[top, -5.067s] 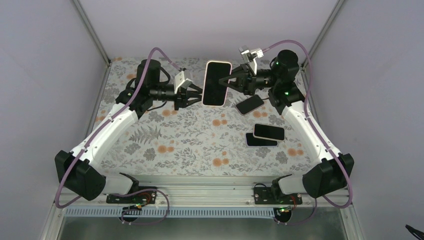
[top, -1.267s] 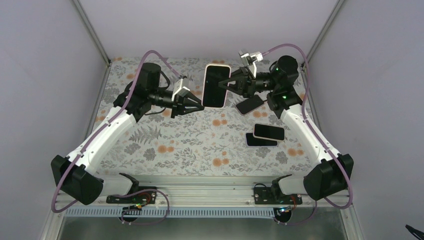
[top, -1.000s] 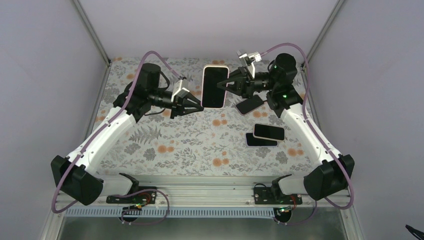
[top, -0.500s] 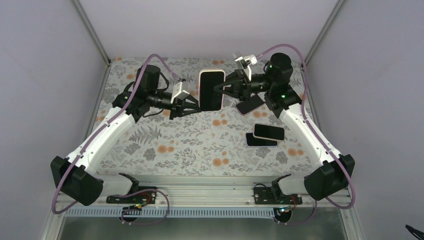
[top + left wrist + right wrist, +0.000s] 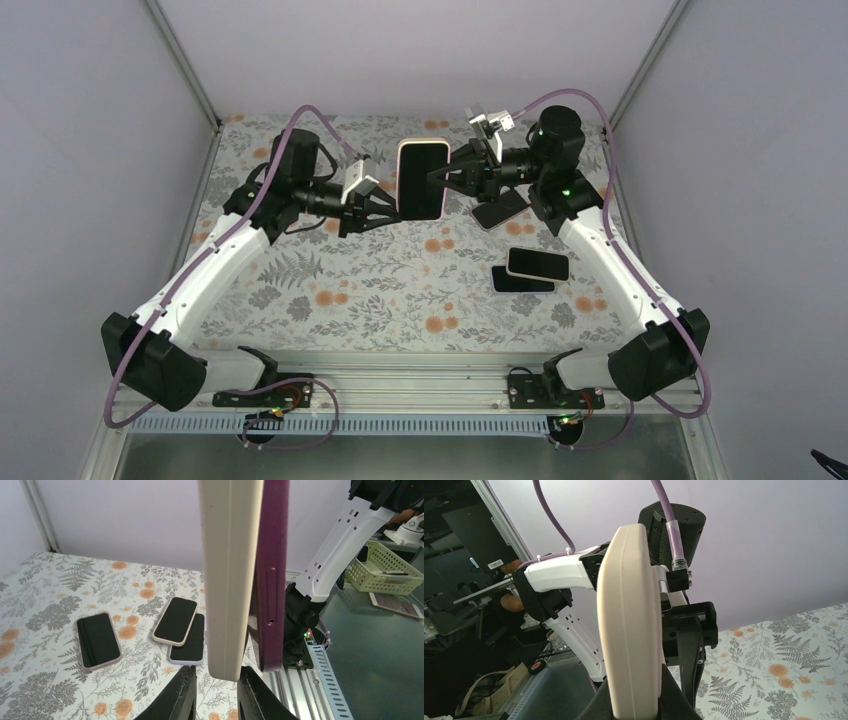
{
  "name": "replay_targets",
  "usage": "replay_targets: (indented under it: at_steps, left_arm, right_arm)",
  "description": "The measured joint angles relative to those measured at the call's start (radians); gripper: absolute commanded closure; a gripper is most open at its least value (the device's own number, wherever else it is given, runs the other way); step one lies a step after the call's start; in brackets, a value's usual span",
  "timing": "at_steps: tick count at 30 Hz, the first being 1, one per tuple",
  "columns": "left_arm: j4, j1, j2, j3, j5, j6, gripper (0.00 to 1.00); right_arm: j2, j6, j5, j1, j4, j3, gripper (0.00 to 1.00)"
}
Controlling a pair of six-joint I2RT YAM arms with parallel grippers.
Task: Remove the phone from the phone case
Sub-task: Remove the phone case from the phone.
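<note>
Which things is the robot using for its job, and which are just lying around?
For the job: cream-cased phone, left gripper, right gripper.
Lying about: single phone, two stacked phones, yellow basket.

The phone case point(image 5: 422, 180) stands upright in the air over the far middle of the counter point(image 5: 330, 300). The left claw point(image 5: 388, 208) is at its lower left corner, and the right claw point(image 5: 441, 177) is on its right edge. Below the right claw, one loose phone point(image 5: 499, 209) lies flat. Nearer and further right there's a pair: the upper phone point(image 5: 538, 264) overlaps the lower phone point(image 5: 515, 284).
</note>
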Motion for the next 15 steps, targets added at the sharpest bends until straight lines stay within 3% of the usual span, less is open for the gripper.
replay_targets:
  at_steps: [15]
  left_arm:
    - [0.013, 0.017, 0.009, 0.027, -0.004, -0.072, 0.78]
  right_arm:
    - [0.000, -0.019, 0.023, 0.000, 0.042, -0.006, 0.96]
